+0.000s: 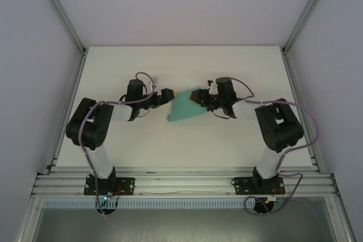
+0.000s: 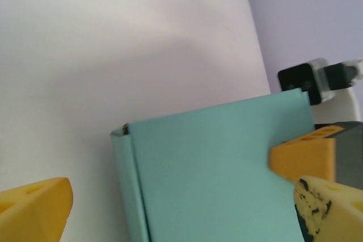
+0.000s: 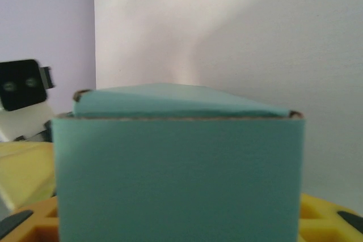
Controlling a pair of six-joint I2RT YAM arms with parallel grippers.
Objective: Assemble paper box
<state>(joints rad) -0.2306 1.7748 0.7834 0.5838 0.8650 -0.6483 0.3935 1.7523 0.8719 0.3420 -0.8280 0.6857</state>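
The paper box (image 1: 184, 109) is teal-green card, folded into a flat box shape, and sits at the table's middle between both arms. My right gripper (image 1: 202, 98) is at its right end and is shut on it. In the right wrist view the paper box (image 3: 178, 174) spans the space between the yellow fingers (image 3: 326, 219). My left gripper (image 1: 168, 95) is at the box's upper left corner. In the left wrist view its fingers (image 2: 34, 211) stand wide open with the paper box (image 2: 215, 168) between them. An orange finger (image 2: 300, 156) of the right gripper rests on the box's face.
The white table (image 1: 113, 66) is fenced by aluminium frame rails (image 1: 176, 182) at the front and sides. The right arm's wrist camera (image 2: 300, 80) is close beyond the box, and the left arm's camera (image 3: 22, 83) faces it from the other side.
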